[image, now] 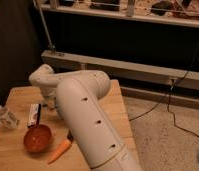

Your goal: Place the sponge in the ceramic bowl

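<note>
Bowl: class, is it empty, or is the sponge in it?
Empty: the bowl shows a bare orange inside, no sponge. The gripper sits beyond it, partly behind the arm.
</note>
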